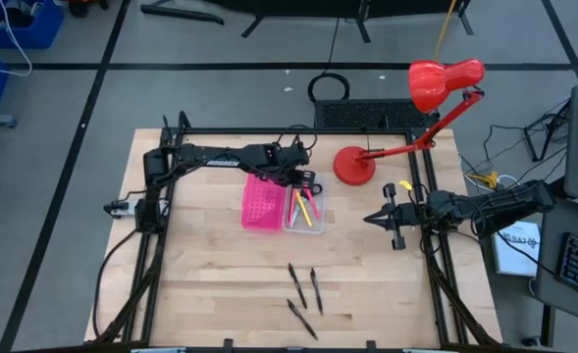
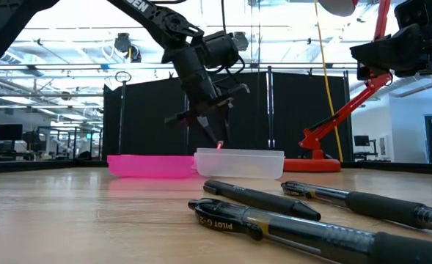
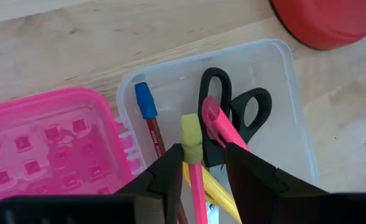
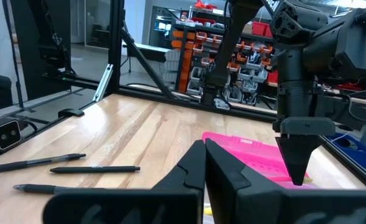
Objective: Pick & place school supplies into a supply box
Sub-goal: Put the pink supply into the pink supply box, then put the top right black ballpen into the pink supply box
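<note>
I count the job as a bit over half done: the supply box (image 1: 305, 212), the translucent tray lying just beside the pink perforated tray (image 1: 260, 205) near the red lamp base (image 1: 353, 165), already holds the black-handled scissors (image 3: 232, 115), a blue-capped dark red pencil (image 3: 150, 122), a pink pen (image 3: 223, 126) and a yellow one partly hidden under my fingers. What is left, as far as I can see, is the group of three dark pens (image 1: 303, 295) lying on the bare wood at the near side of the table, well apart from the box. My left gripper (image 3: 202, 163) hangs directly over the box, and its jaws stand partly apart with a pink pencil with a yellow-green eraser (image 3: 192, 146) upright in the gap; I judge it is being let go into the box, though I cannot tell whether either finger still touches it. The right gripper (image 1: 379, 219) waits at the right side of the table, above the wood, its fingers pressed together and empty.
</note>
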Motion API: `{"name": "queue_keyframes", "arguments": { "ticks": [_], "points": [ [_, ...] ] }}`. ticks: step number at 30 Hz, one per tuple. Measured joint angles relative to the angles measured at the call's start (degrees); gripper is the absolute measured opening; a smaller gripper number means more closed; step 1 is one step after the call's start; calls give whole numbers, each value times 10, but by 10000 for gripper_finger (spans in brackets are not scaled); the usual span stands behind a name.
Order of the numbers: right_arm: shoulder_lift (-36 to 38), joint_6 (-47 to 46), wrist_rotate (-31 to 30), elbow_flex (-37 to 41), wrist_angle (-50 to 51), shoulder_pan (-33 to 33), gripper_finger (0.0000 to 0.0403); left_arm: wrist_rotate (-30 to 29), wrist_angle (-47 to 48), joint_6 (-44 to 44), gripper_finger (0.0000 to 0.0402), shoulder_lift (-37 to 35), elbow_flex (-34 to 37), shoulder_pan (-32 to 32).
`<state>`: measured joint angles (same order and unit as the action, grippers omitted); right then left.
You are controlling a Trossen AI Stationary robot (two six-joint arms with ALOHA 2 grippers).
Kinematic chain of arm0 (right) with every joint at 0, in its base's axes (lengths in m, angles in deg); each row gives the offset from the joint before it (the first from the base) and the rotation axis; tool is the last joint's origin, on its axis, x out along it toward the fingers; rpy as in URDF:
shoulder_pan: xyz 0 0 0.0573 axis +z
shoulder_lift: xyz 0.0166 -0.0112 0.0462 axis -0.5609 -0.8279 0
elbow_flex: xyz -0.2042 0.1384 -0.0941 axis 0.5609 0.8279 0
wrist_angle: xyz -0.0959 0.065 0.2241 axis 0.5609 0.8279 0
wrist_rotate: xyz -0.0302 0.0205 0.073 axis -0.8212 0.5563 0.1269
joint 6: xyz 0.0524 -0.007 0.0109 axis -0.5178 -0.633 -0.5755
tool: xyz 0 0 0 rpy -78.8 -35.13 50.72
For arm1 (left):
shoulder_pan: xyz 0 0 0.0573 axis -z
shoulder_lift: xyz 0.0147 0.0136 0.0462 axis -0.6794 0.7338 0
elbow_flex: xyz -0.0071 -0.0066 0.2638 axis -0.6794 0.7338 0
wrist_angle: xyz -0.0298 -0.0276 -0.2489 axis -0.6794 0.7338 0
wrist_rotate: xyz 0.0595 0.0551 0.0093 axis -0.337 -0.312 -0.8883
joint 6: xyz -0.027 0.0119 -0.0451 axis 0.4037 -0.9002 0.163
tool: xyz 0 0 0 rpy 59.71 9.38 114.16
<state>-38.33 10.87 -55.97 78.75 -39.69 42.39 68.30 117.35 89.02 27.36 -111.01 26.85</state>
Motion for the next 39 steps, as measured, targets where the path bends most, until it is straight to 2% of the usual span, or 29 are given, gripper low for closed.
{"name": "queue_keyframes", "arguments": {
  "ticks": [6, 15, 24, 31, 39],
  "points": [
    [0, 0, 0, 0, 1, 0, 0, 5, 14, -3, 128, 0, -12, 0],
    [0, 0, 0, 0, 3, 0, 0, -35, 116, -23, 129, -2, -99, 0],
    [0, -4, 0, 0, 5, 0, 0, -51, 117, -30, 129, -2, -90, 7],
    [0, -4, 0, 0, 6, 0, 0, -95, 87, -143, 129, -1, -68, 34],
    [0, -3, 0, 0, 5, 0, 0, -87, 62, -228, 129, 0, -86, 45]
  ]
}}
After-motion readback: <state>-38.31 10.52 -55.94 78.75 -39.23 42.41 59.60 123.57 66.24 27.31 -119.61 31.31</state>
